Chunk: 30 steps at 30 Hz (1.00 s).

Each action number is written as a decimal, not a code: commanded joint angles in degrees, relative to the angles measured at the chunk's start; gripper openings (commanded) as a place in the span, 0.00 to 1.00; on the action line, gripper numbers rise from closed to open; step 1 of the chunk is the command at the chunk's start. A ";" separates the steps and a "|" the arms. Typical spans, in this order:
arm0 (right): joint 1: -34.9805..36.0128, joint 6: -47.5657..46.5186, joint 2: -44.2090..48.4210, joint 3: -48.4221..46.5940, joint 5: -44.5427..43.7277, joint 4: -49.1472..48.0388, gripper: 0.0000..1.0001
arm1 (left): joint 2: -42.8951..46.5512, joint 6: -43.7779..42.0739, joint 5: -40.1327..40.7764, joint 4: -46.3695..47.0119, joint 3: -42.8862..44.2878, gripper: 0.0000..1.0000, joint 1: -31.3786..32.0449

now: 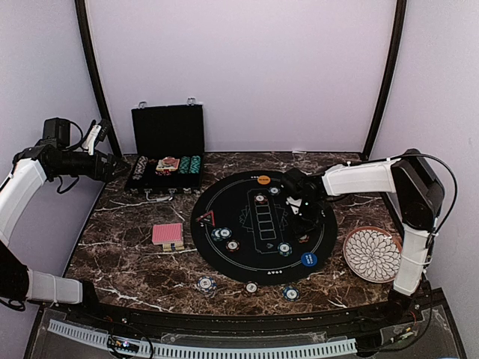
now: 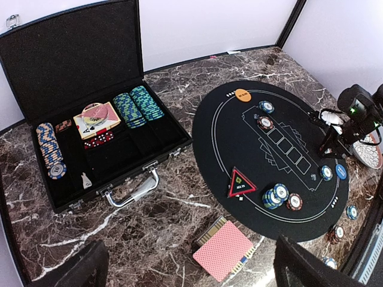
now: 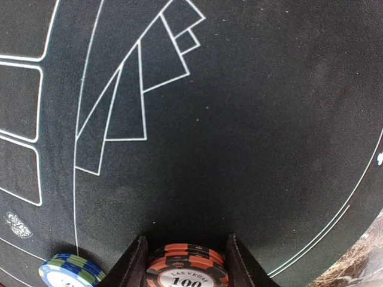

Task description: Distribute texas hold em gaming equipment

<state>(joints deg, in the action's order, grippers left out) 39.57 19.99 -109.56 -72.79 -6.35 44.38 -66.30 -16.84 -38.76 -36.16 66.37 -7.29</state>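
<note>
Left arm (image 1: 22,191): raised at far left; left gripper (image 2: 188,242) spread wide. Right arm (image 1: 359,179): reaching left; right gripper (image 1: 301,217) pointing down, opening around chip stack (image 3: 187,269).

My claw (image 3: 186,241) opens around a red-and-black stripe-edged poker chip stack (image 3: 187,269), top marked 100, fingers at both sides. Under it is the round black mat (image 3: 251,119) with white lines. Blue-green striped poker chip (image 3: 67,270) lies lower left. Brown marble tabletop (image 3: 362,269) shows at the corner.
</note>
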 commanded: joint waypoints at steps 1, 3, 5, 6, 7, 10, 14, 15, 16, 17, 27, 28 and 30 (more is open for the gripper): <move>-0.86 0.16 -1.57 2.65 -1.47 -2.23 0.50 | 0.87 -0.75 -0.73 -1.19 1.39 0.99 -0.36; -0.86 0.46 -0.80 2.99 -1.95 -1.68 0.56 | 0.83 -0.66 -0.85 -1.19 1.33 0.99 -0.36; -0.82 0.47 0.08 3.14 -1.88 -1.15 0.58 | 0.95 -0.65 -0.71 -1.19 1.38 0.99 -0.32; -0.81 0.49 0.46 3.29 -1.82 -0.89 0.58 | 0.97 -0.65 -0.75 -1.19 1.39 0.99 -0.28; -0.81 0.41 0.81 3.40 -1.85 -0.69 0.58 | 1.06 -0.74 -0.62 -1.19 1.39 0.99 -0.28; -0.81 0.24 1.46 3.72 -2.29 -0.28 0.58 | 1.23 -0.82 -0.60 -1.14 1.25 0.99 -0.35; -0.81 0.15 1.70 2.01 -2.72 0.04 0.58 | 1.18 -0.70 -0.68 -1.10 0.90 0.99 -0.35; -0.81 0.16 1.67 1.06 -2.75 0.39 0.58 | 1.18 -0.66 -0.70 -1.10 0.88 0.99 -0.31; -0.75 0.16 1.63 -0.30 -3.23 0.95 0.58 | 1.18 -0.66 -0.70 -1.08 0.87 0.99 -0.30; -0.54 0.14 1.63 -1.75 -4.15 1.88 0.58 | 1.18 -0.74 -0.70 -1.09 0.91 0.99 -0.33; 15.48 2.00 3.28 -22.41 -7.86 10.07 0.80 | 0.95 -0.74 -0.67 -1.03 0.52 0.99 -0.36; 18.29 2.23 1.99 -24.81 -7.26 11.27 0.82 | 0.99 -0.65 -0.69 -0.93 0.43 0.99 -0.36; 23.52 2.58 -0.90 -29.15 -5.69 12.62 0.85 | 1.12 -0.66 -0.75 -0.87 0.23 0.99 -0.36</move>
<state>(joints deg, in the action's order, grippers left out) 53.47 21.63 -107.55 -94.63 -13.52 51.57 -66.30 -16.99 -38.76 -36.18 66.37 -7.29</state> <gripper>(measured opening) 0.821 0.988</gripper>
